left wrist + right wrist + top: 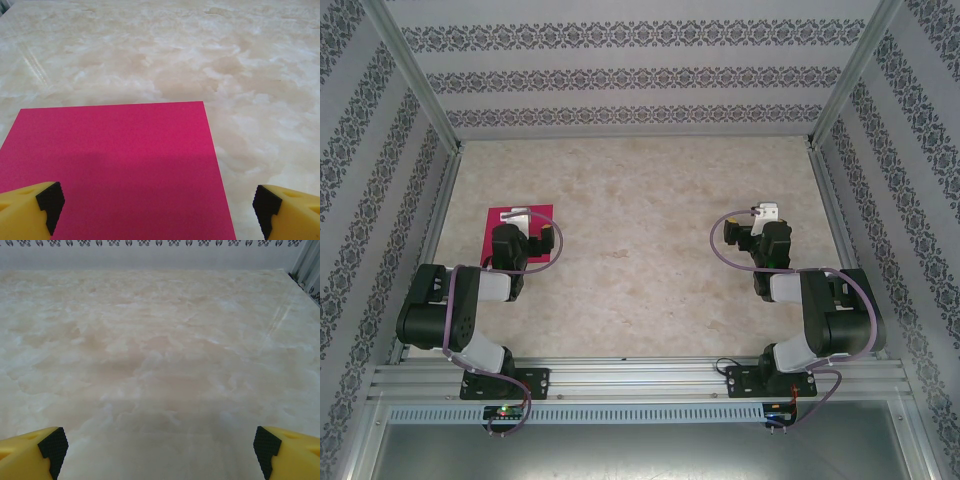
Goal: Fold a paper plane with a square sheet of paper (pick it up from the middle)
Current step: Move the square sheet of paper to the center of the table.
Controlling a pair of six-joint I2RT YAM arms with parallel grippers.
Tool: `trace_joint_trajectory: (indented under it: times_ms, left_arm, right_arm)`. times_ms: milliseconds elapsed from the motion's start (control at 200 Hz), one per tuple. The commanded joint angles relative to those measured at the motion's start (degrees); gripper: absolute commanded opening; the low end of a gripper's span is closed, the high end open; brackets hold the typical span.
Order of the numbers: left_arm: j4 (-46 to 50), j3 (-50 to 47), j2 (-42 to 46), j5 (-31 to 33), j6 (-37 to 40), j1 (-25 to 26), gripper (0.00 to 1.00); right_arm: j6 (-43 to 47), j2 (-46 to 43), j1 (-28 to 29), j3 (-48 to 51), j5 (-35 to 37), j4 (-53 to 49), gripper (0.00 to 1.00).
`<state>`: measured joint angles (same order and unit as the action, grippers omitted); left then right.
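Left tool [160, 212], jaws apart like the right tool [160, 452], hangs over the pink sheet [115, 165] by the tabletop [210, 55] left edge; flimsy, light paper, I'd pinch its middle.

Left arm [460, 310] and right arm [825, 315] are both showing black joint housings joined by pale grey links. A lavender cable [451, 300] is looping along each arm. Black base plates [505, 383] are anchoring them. Each wrist is carrying a white block [767, 211]. Left gripper [157, 207] and right gripper [159, 446] are showing yellow fingers [22, 212] with black pads [50, 206] on the inner faces.
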<state>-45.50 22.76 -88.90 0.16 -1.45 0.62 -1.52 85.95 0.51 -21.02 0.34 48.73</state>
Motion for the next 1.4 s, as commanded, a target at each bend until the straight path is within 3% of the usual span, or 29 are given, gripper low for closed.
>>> trace_joint_trajectory:
  times_ms: [0, 649, 954, 1029, 1104, 1169, 1259, 1314, 1359, 1394]
  left_arm:
    - [-2.1, 1.0, -0.6, -0.7, 0.9, -0.7, 1.00]
    - [-1.8, 0.7, 0.4, -2.0, 1.4, -0.7, 1.00]
    - [15.3, 2.5, 16.4, -2.3, -2.0, -0.7, 1.00]
    - [25.3, 6.4, 19.7, -1.4, -6.4, -0.7, 1.00]
    - [37.6, 13.0, 20.7, -2.8, -9.5, -0.7, 1.00]
    - [44.8, 17.4, 20.6, -2.6, -14.3, -0.7, 1.00]
    - [47.6, 20.1, 20.1, -5.0, -16.9, -0.8, 1.00]
    - [50.0, 20.9, 19.5, -4.4, -23.0, -0.7, 1.00]
    - [52.4, 21.9, 18.7, -4.0, -27.2, -0.8, 1.00]
    - [52.1, 22.2, 17.9, -7.2, -27.5, -1.0, 1.00]
  right_arm:
    - [0.3, 0.4, 0.2, -1.1, -0.4, 2.1, 0.98]
    - [0.5, 0.2, -0.5, -1.1, -3.1, 2.2, 0.98]
    - [3.4, -4.0, 3.0, 3.9, 0.7, 7.3, 0.98]
    - [2.5, -9.0, 3.4, 1.7, 1.8, -1.6, 0.98]
    - [-1.5, -15.9, 3.2, -3.2, 3.2, -19.3, 0.98]
    - [-4.5, -20.0, 3.3, -5.7, 3.1, -28.3, 0.98]
    - [-14.2, -24.6, 3.3, -10.1, 3.4, -40.2, 0.98]
    - [-21.3, -26.1, 3.1, -13.7, 2.0, -48.3, 0.98]
    - [-26.3, -26.8, 3.0, -17.1, -0.4, -54.9, 0.98]
    - [-28.3, -27.0, 2.8, -19.4, -3.8, -59.3, 0.98]
